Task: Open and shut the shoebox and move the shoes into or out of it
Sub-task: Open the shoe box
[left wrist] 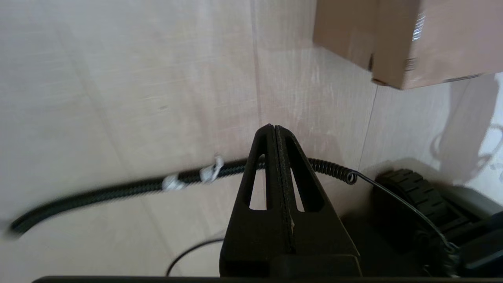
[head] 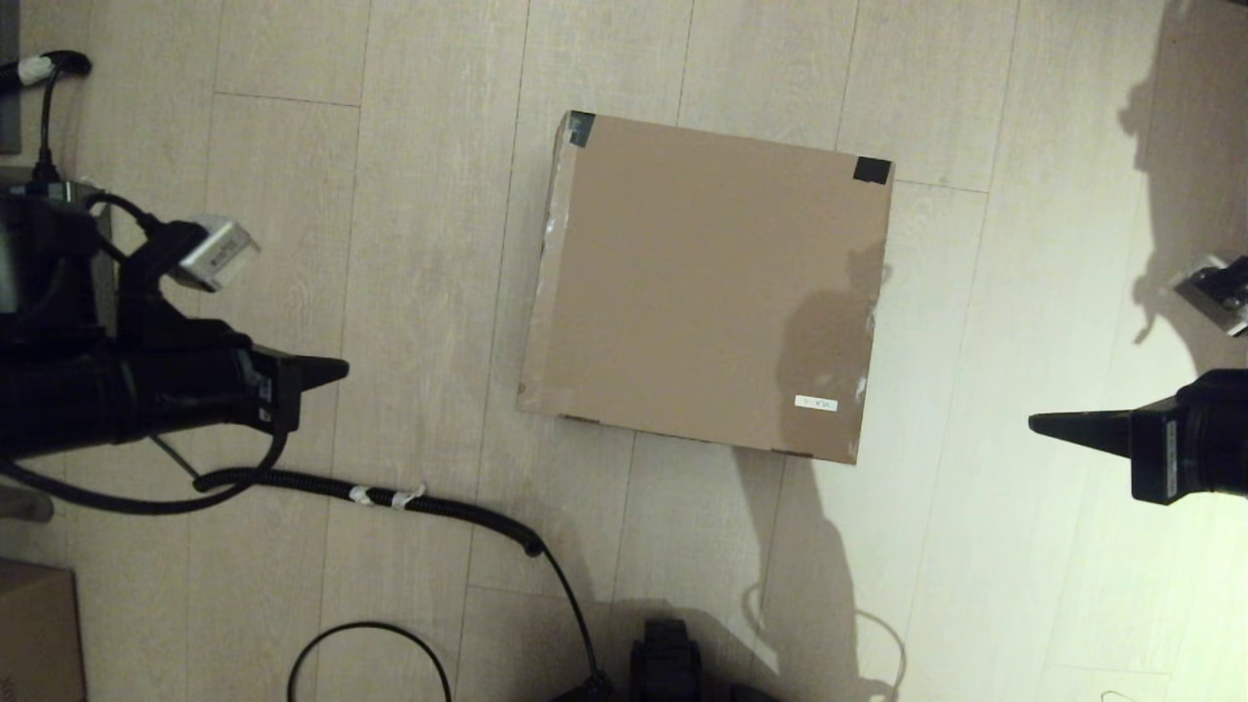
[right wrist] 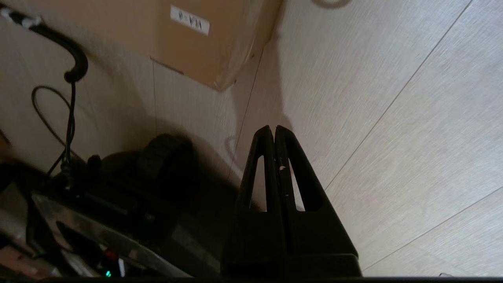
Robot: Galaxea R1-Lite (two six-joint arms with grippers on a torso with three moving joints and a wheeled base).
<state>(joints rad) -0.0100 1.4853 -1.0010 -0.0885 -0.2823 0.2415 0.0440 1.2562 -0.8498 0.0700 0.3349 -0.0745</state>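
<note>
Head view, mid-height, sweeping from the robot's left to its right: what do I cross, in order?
left gripper, shut and pointing inward → bare floor → the shoebox, lid closed, with its white label near the right front corner → more floor → right gripper, shut and pointing inward.

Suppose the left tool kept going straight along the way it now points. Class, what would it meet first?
Probably the shoebox. In the head view the shut left tool points across bare floor toward the box's left side. Its height above the floor is unclear, so it might pass over the closed lid instead.
</note>
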